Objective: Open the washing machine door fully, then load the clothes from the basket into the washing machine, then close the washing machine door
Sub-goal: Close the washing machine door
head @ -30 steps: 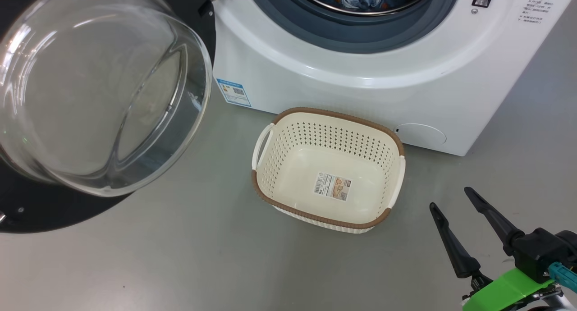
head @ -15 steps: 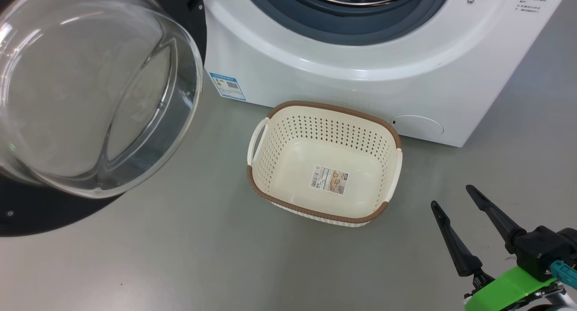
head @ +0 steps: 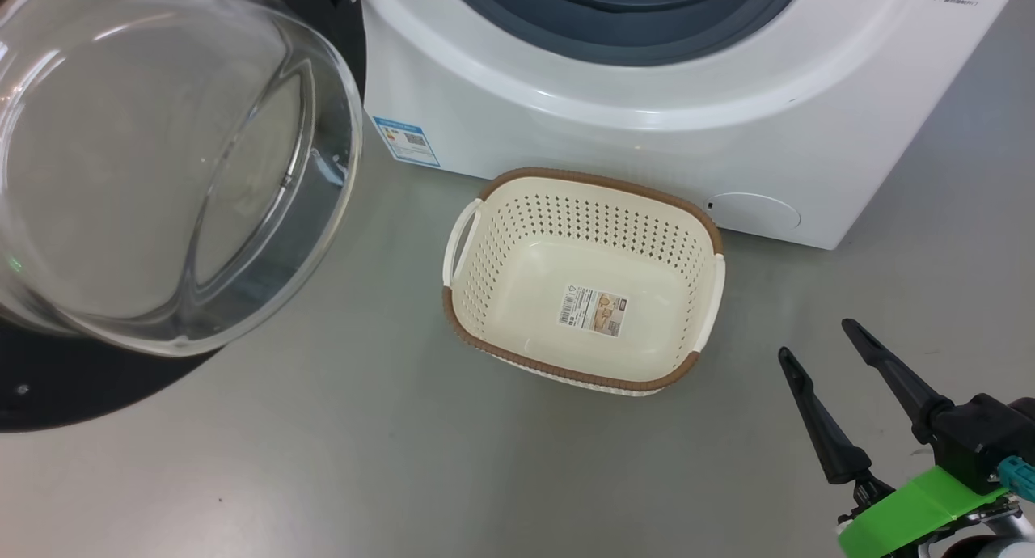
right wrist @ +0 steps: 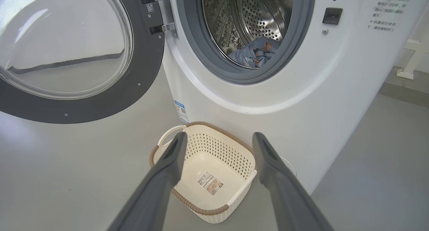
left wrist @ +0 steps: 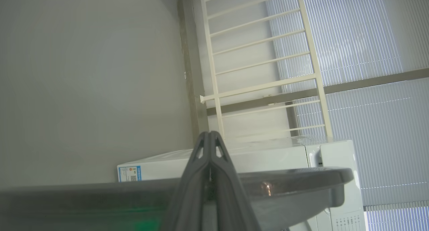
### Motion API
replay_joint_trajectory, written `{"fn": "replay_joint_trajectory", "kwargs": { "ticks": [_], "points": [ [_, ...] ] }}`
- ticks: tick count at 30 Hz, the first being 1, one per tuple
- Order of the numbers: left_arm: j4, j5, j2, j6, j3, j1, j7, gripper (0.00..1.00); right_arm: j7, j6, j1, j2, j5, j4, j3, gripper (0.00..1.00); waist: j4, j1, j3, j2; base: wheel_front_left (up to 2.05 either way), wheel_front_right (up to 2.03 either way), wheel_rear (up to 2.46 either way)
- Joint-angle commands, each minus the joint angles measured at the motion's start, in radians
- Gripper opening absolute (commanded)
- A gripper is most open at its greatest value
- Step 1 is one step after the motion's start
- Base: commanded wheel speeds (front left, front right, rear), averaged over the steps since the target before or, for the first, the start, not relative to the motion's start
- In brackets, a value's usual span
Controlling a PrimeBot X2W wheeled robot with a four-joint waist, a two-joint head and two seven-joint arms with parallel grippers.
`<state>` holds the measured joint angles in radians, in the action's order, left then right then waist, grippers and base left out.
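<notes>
1. In front of the washing machine [head: 647,129], from the head camera: the basket [head: 517,243] sits on the grey floor [head: 323,461] just before the machine's base. Its bare bottom and a sticker [head: 593,311] are showing. The washing machine door [head: 48,388] stands swung open off the machine's left side, with its clear glass bowl [head: 162,162] bulging toward the camera. A blue label [head: 407,141] and a round filter cover [head: 752,214] sit low on the machine's front. The right jaws hover farther out from the machine than the basket and to the basket's right. Their two dark fingers [head: 821,429] are spread wide and grip nothing.
2. From the left wrist camera: the left jaws are pressed fully together, with nothing between them. They point across the open door's grey edge toward the machine's white side. Whether they touch the door cannot be told. A white railing [left wrist: 261,87] and window blinds [left wrist: 368,40] rise beyond the machine.
3. From the right wrist camera, facing the machine's front: the clothes [right wrist: 254,52] lie inside the steel drum [right wrist: 264,16], at the lower lip of the opening, which is ringed by a grey gasket [right wrist: 248,76]. The door hangs wide open from hinges [right wrist: 161,26] left of the opening. The basket shows between the spread fingers, below the opening.
</notes>
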<state>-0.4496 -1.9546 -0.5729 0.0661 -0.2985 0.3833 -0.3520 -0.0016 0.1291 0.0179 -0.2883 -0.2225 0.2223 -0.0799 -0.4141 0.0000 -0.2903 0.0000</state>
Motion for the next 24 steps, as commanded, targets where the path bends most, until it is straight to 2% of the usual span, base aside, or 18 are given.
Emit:
{"fn": "replay_joint_trajectory", "kwargs": {
  "ticks": [1,14,24],
  "points": [
    [0.043,-0.005,-0.043,-0.009,-0.007,0.0,-0.04,0.0,-0.001,0.002,-0.021,-0.013,-0.003,0.032,-0.017,1.0,-0.003,0.0,-0.004,0.0,0.0,0.0,0.0],
    [0.194,-0.065,-0.009,-0.051,-0.008,-0.076,-0.169,0.0,0.004,0.002,-0.028,-0.014,0.002,0.046,0.001,1.0,-0.03,0.0,-0.026,0.0,0.0,0.0,0.0],
    [0.352,-0.096,0.032,-0.105,0.007,-0.153,-0.259,0.0,0.005,0.002,-0.025,-0.017,0.0,0.054,0.02,1.0,-0.046,0.0,-0.027,0.0,0.0,0.0,0.0]
  ]
}}
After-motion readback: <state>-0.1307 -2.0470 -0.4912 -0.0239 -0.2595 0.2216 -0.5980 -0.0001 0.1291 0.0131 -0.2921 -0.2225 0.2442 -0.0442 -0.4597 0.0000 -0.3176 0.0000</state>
